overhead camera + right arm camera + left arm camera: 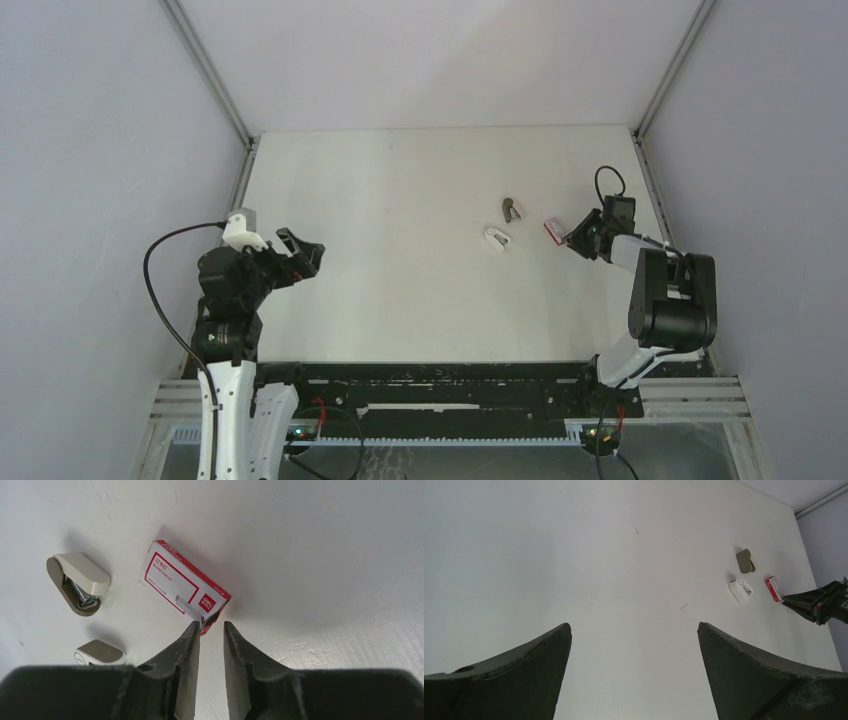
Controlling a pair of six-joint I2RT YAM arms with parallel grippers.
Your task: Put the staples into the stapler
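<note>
By count, left to right: one left gripper, one stapler, one clamshell tool, one red-and-white box, one strip of staples, one right gripper. Far left of the red-and-white box, well apart from everything else: left gripper, jaws spread fully wide, empty, touching nothing. Near the box on its left, lying on the table: stapler, white with a dark grey part and a round mark on its shell, clear of both grippers, the box between it and the right gripper. Also left of the box but farther back, just beside the stapler: clamshell tool, taupe and cream, metal showing between its shells. Flat on the table, printed face up: the box itself. Directly right of the box, tips at its near red corner: right gripper, jaws only a narrow slit apart, bare table visible through the slit, nothing clamped. One fingertip against that corner or all but against it; impossible to tell which. Over the box's near end, by the right gripper's left fingertip: a grey metal strip of staples.
</note>
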